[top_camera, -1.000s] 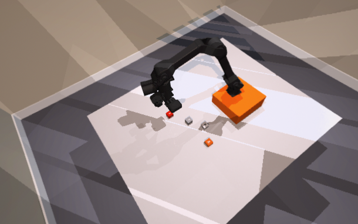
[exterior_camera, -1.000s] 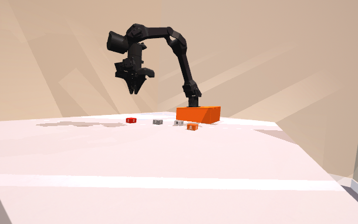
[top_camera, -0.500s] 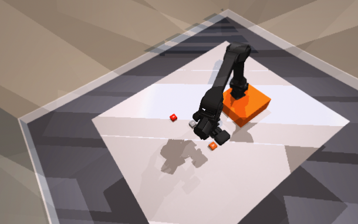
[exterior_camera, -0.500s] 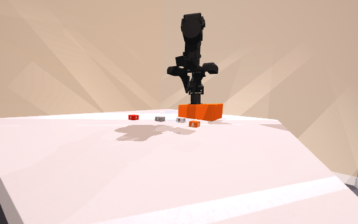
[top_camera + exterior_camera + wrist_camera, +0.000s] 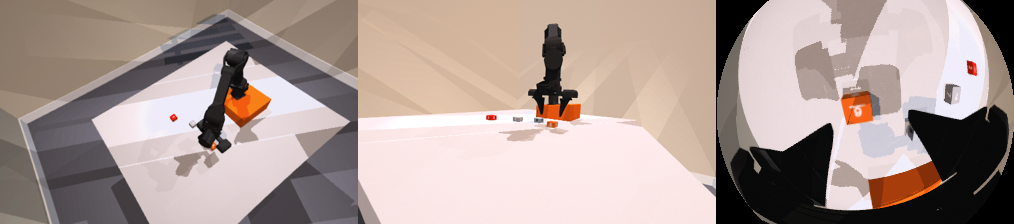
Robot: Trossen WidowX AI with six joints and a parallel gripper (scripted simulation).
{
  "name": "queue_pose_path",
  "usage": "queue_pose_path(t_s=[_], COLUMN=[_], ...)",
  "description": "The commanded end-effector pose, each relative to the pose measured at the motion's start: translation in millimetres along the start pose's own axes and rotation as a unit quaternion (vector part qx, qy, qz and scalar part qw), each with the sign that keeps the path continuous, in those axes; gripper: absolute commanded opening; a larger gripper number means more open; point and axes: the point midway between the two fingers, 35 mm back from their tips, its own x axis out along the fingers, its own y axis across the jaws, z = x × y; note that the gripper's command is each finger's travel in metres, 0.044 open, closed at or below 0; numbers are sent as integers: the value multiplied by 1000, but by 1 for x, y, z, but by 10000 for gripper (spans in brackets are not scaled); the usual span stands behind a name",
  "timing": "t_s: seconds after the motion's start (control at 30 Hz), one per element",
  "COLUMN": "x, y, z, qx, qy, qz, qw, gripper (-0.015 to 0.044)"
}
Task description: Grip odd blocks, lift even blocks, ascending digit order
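While the black arm [image 5: 226, 85] bends forward from its orange base [image 5: 249, 105], the gripper [image 5: 552, 111] hangs above the table [image 5: 534, 176] with its jaws spread wide and nothing between them. From the exterior view, the two dark fingers [image 5: 540, 107] point straight down, one on each side, and their tips stop short of the surface.

Directly below the gap sits the orange block [image 5: 552, 124], resting flat on the table and touching neither finger. The wrist view puts that orange block [image 5: 856, 108] a little ahead of the fingertips, near the middle of the picture, with a white mark on its top face that I cannot read. From the top view the same block [image 5: 213, 145] peeks out between the gripper's parts, mostly covered by them.

Three more blocks lie in a loose row off to one side. A grey block [image 5: 539, 119] is just beside the orange one. A paler grey block [image 5: 517, 118] comes next; from the top view it [image 5: 192, 124] sits near the arm's wrist. The red block [image 5: 173, 117] is farthest out, well apart from the gripper, and it [image 5: 491, 117] stands alone on the pale surface. None of the digits is legible to me. The arm's shadow [image 5: 525, 135] falls across the table beside the orange block.
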Motion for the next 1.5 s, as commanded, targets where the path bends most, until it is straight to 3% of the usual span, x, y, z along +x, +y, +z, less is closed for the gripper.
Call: queue_pose_path(t_s=[0.0, 0.83, 1.2, 1.47], x=[-2, 34, 34, 34], y=[1, 1, 1, 1], z=[4, 4, 4, 4], qx=[0, 0, 0, 0], qy=[-11, -11, -11, -11], qz=[3, 3, 3, 3], qw=[1000, 1000, 1000, 1000], gripper=[400, 400, 120, 120])
